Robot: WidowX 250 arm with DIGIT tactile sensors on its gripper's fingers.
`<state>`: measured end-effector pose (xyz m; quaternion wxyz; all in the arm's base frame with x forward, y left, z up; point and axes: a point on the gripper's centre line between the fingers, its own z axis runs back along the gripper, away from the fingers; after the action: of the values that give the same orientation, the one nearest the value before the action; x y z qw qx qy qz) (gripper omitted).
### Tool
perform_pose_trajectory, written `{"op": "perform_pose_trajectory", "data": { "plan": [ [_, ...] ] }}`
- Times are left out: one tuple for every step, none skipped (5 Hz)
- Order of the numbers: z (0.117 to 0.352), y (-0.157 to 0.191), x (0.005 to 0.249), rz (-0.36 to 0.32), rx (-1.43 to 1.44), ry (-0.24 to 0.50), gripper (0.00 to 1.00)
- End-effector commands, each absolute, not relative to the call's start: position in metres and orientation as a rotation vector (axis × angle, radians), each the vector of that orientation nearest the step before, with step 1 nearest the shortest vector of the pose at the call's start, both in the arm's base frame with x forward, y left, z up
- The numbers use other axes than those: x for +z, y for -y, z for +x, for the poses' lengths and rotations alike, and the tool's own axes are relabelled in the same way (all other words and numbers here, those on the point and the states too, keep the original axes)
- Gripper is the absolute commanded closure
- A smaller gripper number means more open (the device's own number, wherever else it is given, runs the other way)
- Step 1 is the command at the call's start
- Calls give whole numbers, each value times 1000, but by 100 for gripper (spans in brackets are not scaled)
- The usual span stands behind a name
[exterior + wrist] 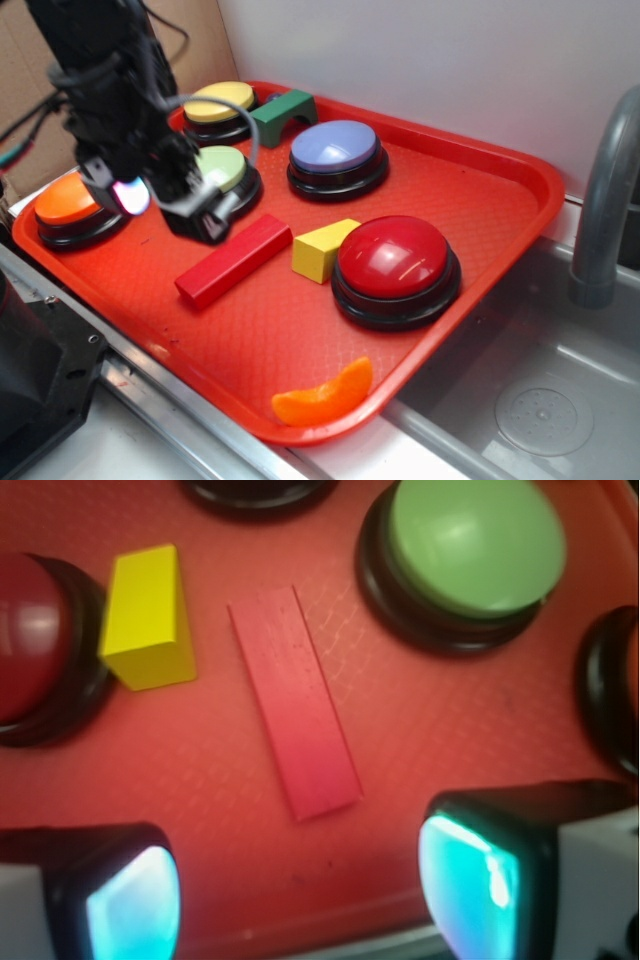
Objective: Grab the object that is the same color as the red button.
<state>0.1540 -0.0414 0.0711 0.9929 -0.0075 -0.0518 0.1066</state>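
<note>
Wrist view is showing your tool (300,890) hovering spread and empty, its fingers straddling the near end of the red block (293,714) lying flat beside the yellow wedge (150,617), ready for descending.

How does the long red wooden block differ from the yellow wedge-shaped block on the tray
The long red wooden block is a slim flat bar; the yellow wedge-shaped block is short, chunky and tapered. The red one matches the tray's colour, the yellow one stands out. Both lie on the tray, untouched, left of the large red dome button.
</note>
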Motion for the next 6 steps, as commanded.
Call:
{"op": "perform_pose_trajectory", "data": {
  "plan": [
    [176, 37, 31, -30, 241, 120, 0],
    [179, 35, 18, 12, 230, 115, 0],
    [179, 35, 8, -88, 218, 86, 0],
    [176, 38, 4, -93, 217, 84, 6],
    [174, 41, 3, -75, 207, 88, 100],
    [173, 42, 5, -66, 223, 93, 100]
  ]
}}
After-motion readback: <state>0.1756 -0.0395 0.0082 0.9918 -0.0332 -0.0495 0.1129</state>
